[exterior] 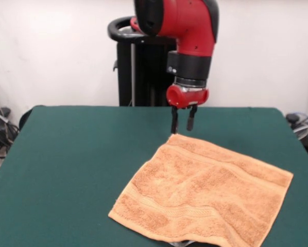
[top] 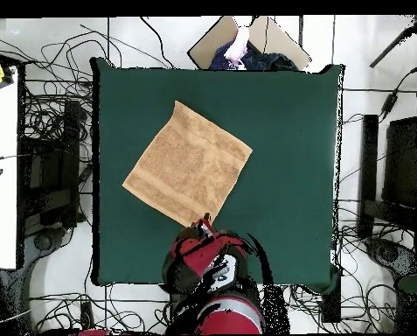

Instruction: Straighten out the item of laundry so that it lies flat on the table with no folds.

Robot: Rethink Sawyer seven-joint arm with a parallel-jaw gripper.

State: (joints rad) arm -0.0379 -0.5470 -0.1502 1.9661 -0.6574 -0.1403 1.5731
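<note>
The orange-tan towel [exterior: 205, 195] lies spread on the green table [exterior: 71, 164], turned like a diamond, with mild wrinkles and border bands near two opposite edges. In the overhead view the towel [top: 187, 163] sits left of the table's [top: 281, 157] centre. My gripper [exterior: 183, 122] hangs just above the towel's far corner, its two dark fingers [exterior: 174, 121] slightly apart and holding nothing. In the overhead view the gripper [top: 206, 220] is at the towel's corner nearest the robot base, mostly hidden under the red arm.
Some clothes and a cardboard box [top: 213, 37] show at the table's far edge in the overhead view. Cables lie on the floor around the table. A black pedestal [exterior: 138, 67] stands behind the table.
</note>
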